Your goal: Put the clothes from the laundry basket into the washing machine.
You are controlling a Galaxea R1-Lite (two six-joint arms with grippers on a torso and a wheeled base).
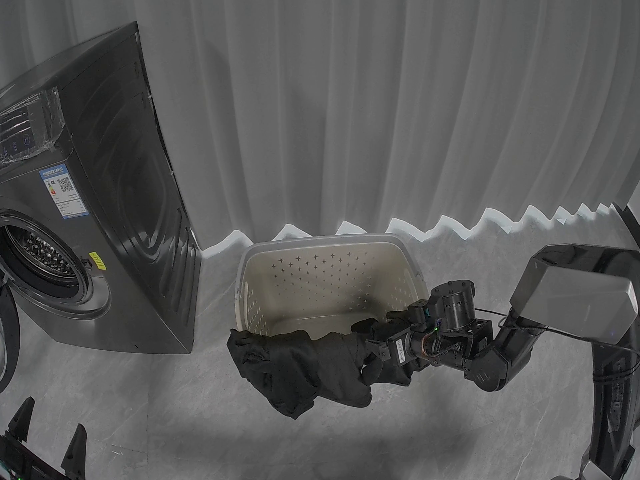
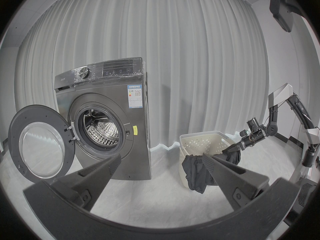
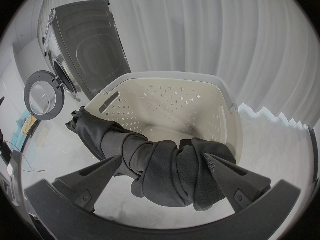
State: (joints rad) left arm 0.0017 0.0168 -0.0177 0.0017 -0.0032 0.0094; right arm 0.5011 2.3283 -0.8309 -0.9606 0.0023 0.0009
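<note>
A black garment hangs over the near rim of the cream laundry basket, most of it outside the basket. My right gripper is at the garment's right end. In the right wrist view its fingers stand wide apart, open, with the bunched garment lying between them. The basket holds nothing else. Left of it stands the grey washing machine, its round door swung open and the drum exposed. My left gripper is open and holds nothing, low at the left, facing the machine.
A white curtain hangs right behind the basket and the machine. The grey floor is bare between the machine and the basket. The open door juts out at the far left.
</note>
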